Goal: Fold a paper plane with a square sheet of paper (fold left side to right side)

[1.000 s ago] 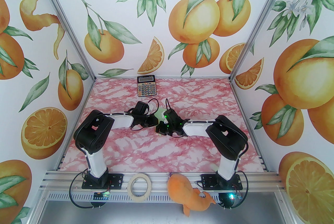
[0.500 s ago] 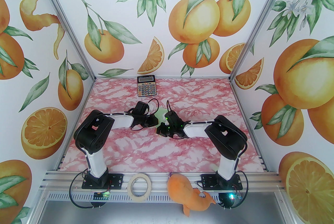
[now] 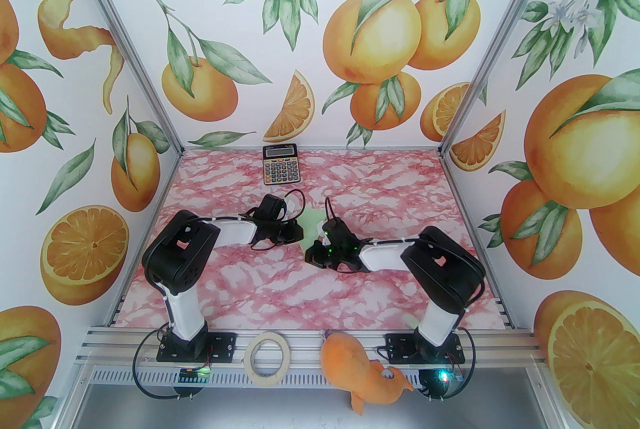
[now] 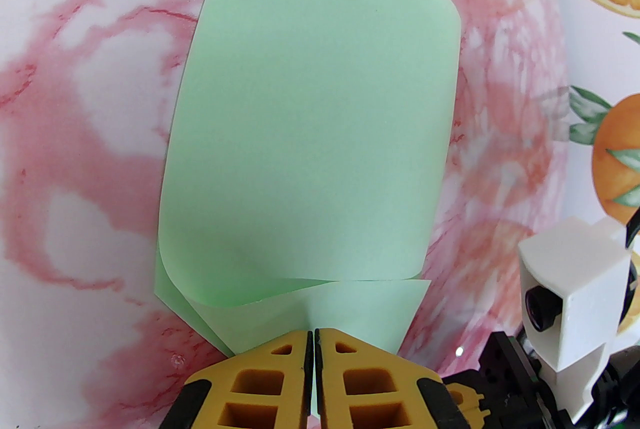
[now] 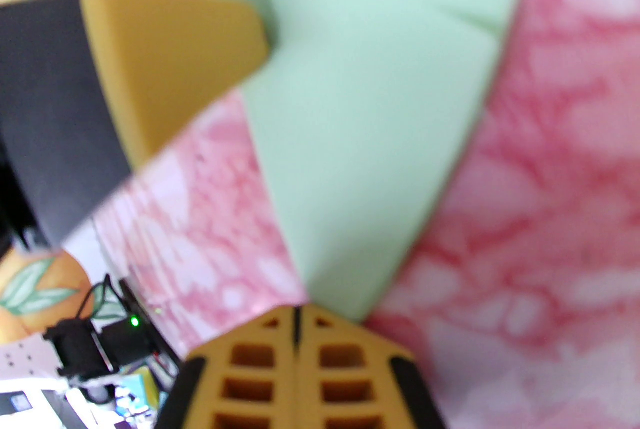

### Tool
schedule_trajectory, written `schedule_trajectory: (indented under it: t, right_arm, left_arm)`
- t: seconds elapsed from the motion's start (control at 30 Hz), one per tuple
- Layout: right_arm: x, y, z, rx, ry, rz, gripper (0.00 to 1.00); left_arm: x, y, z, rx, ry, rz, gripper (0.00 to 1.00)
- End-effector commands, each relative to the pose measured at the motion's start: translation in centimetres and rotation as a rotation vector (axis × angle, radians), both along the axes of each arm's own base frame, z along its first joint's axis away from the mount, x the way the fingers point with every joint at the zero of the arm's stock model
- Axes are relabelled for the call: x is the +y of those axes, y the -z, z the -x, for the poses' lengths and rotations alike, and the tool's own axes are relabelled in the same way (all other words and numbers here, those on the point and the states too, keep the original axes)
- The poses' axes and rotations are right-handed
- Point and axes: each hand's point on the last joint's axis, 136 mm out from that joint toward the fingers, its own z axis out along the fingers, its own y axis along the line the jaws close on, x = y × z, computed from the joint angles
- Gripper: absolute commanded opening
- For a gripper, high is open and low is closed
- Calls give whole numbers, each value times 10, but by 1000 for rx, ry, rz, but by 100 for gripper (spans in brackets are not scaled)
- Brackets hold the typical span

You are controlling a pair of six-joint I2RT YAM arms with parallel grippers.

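**A:** How will the sheet (image 4: 310, 117) handle?

**B:** It's light, thin and floppy — it bends under almost nothing, and a hard pinch in the wrong place would likely leave a stray crease. It lies doubled over in a loose curl, not pressed flat. I'd judge the fold is formed but not yet creased.

**A:** Where should it be held?

**B:** By the edges and corners, and that's where it is held. The left jaws are closed on its near edge. The right jaws are closed on what looks like a corner on the other side, though that view is blurred.

**A:** And where is it?

**B:** Mid-bench (image 3: 280, 287), between the two wrists and well short of the calculator (image 3: 280, 163). I can't tell whether it rests on the bench or hangs just above.

**A:** And the arms?

**B:** Both are low and reaching inward — the left arm (image 3: 225, 232) from the left, the right arm (image 3: 385, 253) from the right. Their elbows are up and the wrists nearly meet over the sheet.
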Motion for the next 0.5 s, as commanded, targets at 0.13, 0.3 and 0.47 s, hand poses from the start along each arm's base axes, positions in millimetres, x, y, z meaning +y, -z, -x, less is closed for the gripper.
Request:
schedule_trajectory:
  t: [0.13,0.3,0.47]
  right_arm:
    - [-14,-1,20,53,-28,33,0]
    - [-7,-31,-2,3,-11,-27,0]
    - [9,-51,-24,-28,-18,-87,0]
  left_arm:
    - [10,21,6,38,-14,-65,12]
    - [9,19,6,37,-15,-60,12]
    - [7,18,6,37,-14,-56,12]
